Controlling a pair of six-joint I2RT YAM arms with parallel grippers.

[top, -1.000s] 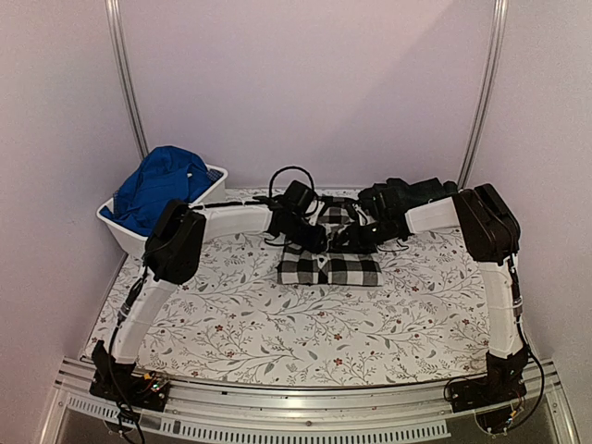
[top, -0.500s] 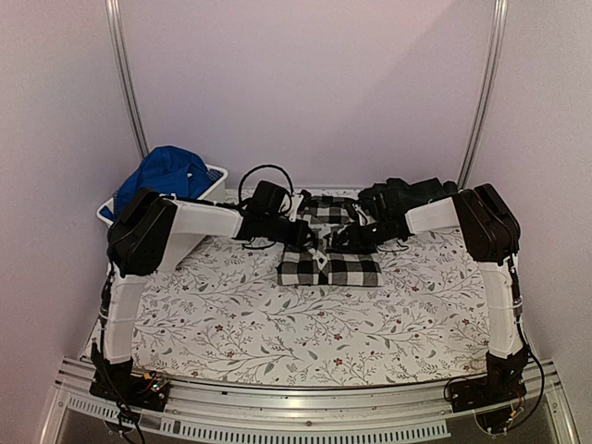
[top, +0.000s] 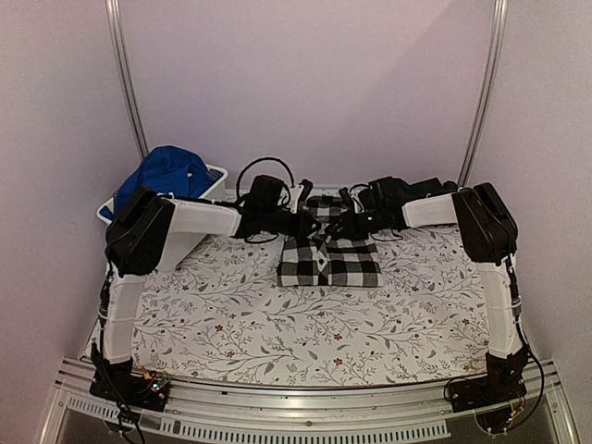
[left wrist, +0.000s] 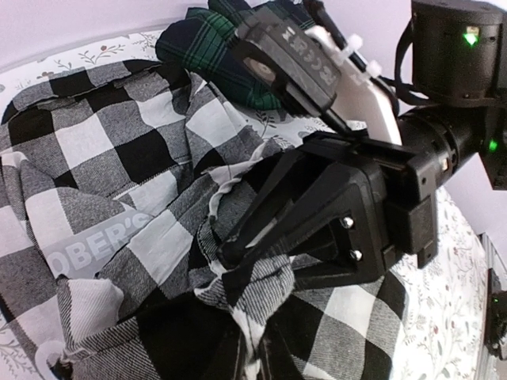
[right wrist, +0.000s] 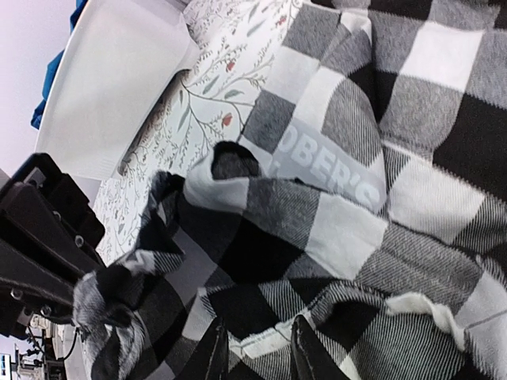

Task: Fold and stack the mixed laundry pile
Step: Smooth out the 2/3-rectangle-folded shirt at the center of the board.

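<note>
The black-and-white checked shirt (top: 329,261) lies mid-table, its middle lifted between both grippers. My left gripper (top: 303,220) is shut on a bunched fold of it (left wrist: 253,344). My right gripper (top: 344,225) pinches its white hem a little to the right (right wrist: 260,352). In the left wrist view the right gripper (left wrist: 230,247) grips the cloth just beyond my own fingers. The dark green-navy tartan garment (top: 407,194) lies at the back right, behind the right arm (left wrist: 230,47). The bright blue garment (top: 166,176) is heaped in the tub.
The white plastic tub (top: 215,174) stands at the back left, partly behind the left arm. The floral tablecloth (top: 231,314) covers the table in front of the shirt. Walls and metal posts close in the back and sides.
The left arm's elbow has swung out to the left. Both grippers have moved up with the shirt's middle.
</note>
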